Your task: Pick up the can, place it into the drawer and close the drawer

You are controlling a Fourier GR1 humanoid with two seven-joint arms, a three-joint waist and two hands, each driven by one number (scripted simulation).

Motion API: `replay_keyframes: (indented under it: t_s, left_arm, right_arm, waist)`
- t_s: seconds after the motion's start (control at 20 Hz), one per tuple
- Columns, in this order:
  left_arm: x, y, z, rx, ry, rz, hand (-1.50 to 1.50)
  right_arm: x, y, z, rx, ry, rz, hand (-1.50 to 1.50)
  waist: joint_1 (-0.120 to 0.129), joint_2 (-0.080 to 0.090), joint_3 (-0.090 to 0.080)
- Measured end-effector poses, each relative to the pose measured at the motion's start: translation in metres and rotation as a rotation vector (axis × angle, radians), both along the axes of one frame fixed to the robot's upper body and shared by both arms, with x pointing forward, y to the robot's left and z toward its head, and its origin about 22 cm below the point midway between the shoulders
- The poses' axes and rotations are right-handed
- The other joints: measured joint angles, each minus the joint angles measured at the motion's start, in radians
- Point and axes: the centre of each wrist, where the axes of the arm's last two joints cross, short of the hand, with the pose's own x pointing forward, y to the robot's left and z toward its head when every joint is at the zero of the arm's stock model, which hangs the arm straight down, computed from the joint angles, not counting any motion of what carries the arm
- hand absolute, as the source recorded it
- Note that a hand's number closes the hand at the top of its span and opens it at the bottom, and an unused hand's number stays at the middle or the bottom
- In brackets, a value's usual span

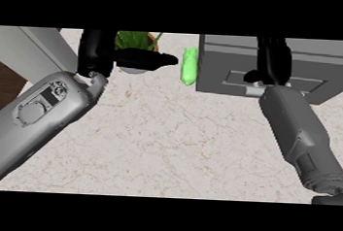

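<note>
No can shows anywhere in the head view. The grey drawer unit (313, 65) stands at the top right, its paneled front (226, 81) facing the counter and looking pushed in. My right hand (273, 59) lies over that front with long straight fingers pointing away from me and the thumb near the small handle (256, 84); nothing shows in its grasp. My left hand (98, 48) rests open at the top left, fingers up and thumb stretched to the right.
A green elongated vegetable (188, 65) lies just left of the drawer unit. A potted plant (138, 40) in a white bowl sits behind my left thumb. Pale marble counter (173, 137) spreads between my forearms; dark floor shows past the counter's left edge.
</note>
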Motion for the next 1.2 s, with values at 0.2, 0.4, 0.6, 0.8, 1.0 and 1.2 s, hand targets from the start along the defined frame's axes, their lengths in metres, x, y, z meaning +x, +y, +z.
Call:
replay_keyframes:
  t_s: [0.2,0.4,0.6,0.8,1.0,1.2]
  left_arm:
    - [-0.007,0.005,-0.005,0.007,-0.001,-0.007,-1.5]
    - [-0.009,0.012,-0.003,0.01,-0.004,-0.009,-1.5]
    - [-0.013,0.018,-0.004,0.009,-0.005,-0.015,-1.5]
    - [-0.015,0.022,-0.008,0.008,-0.008,-0.008,-1.5]
    - [-0.019,0.025,-0.015,0.006,-0.002,-0.006,-1.5]
    - [-0.022,0.031,-0.022,0.004,0.001,0.001,-1.5]
  right_arm:
    - [0.008,0.003,0.011,-0.018,0.024,0.008,-1.5]
    - [0.013,0.003,0.019,-0.014,0.042,0.021,-1.5]
    - [0.017,0.002,0.025,0.001,0.066,0.051,-1.5]
    - [0.019,0.005,0.03,0.081,0.05,0.105,-1.5]
    - [0.02,0.006,0.033,0.202,0.035,0.155,-1.5]
    - [0.022,0.015,0.037,0.342,0.022,0.215,-1.5]
  waist:
    - [0.005,0.007,0.0]
    - [0.004,0.014,0.002]
    - [0.004,0.018,0.004]
    - [-0.004,0.022,0.007]
    - [-0.01,0.021,0.008]
    - [-0.014,0.02,0.009]
